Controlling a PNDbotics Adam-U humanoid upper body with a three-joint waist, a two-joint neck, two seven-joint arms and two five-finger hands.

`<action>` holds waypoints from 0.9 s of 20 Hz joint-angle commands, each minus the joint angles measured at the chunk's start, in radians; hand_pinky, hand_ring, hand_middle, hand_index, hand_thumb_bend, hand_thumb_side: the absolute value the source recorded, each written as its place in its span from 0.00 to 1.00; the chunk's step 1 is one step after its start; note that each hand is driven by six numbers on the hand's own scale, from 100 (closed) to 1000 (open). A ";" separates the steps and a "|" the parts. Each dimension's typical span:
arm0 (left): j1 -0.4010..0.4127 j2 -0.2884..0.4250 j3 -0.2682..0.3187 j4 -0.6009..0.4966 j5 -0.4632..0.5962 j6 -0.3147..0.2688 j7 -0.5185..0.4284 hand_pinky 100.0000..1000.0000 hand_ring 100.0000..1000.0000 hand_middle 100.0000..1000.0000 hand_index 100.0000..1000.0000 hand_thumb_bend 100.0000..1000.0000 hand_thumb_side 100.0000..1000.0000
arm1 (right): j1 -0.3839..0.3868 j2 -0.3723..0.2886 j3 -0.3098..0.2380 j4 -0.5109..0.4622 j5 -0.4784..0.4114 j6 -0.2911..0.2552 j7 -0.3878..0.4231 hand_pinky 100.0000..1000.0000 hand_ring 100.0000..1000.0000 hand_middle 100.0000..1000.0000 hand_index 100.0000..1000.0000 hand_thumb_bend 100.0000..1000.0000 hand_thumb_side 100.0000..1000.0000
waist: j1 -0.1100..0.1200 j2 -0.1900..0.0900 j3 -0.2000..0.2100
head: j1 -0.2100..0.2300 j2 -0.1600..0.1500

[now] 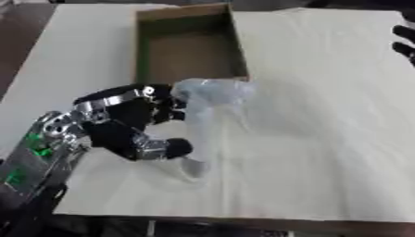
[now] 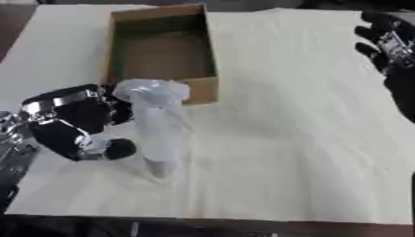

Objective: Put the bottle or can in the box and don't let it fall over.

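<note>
here the left hand (image 1: 134, 125) has fingers open beside the clear bottle (image 1: 203, 120) (blurred); right hand (image 2: 389, 46) fingers apart.

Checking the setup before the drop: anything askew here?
The clear bottle by the left hand appears upright, wide end up, narrow end toward the table. The box looks fine.

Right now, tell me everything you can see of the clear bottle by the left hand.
The clear plastic bottle looks see-through, pale and blurred, so no label or contents can be made out. It stands roughly upright with its narrow end down near the white tabletop and its wide end up; whether it touches the table cannot be told. The left hand has fingers and thumb open at its side. It is just in front of the open cardboard box, outside it, its top overlapping the box's near wall in view.
</note>
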 commanded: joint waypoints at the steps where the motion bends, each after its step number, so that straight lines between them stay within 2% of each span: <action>1: -0.016 0.002 -0.002 -0.010 -0.023 0.015 0.010 1.00 1.00 1.00 0.77 0.41 0.11 | -0.013 -0.023 -0.001 -0.016 -0.004 -0.001 0.004 1.00 1.00 1.00 0.85 0.00 0.53 | -0.001 -0.011 -0.002 | 0.003 -0.007; 18: -0.056 -0.043 -0.033 0.083 -0.057 0.018 0.025 1.00 1.00 0.99 0.74 0.40 0.11 | -0.014 -0.017 0.000 -0.017 -0.004 0.000 0.008 1.00 1.00 1.00 0.85 0.00 0.53 | -0.005 -0.008 -0.001 | 0.007 -0.013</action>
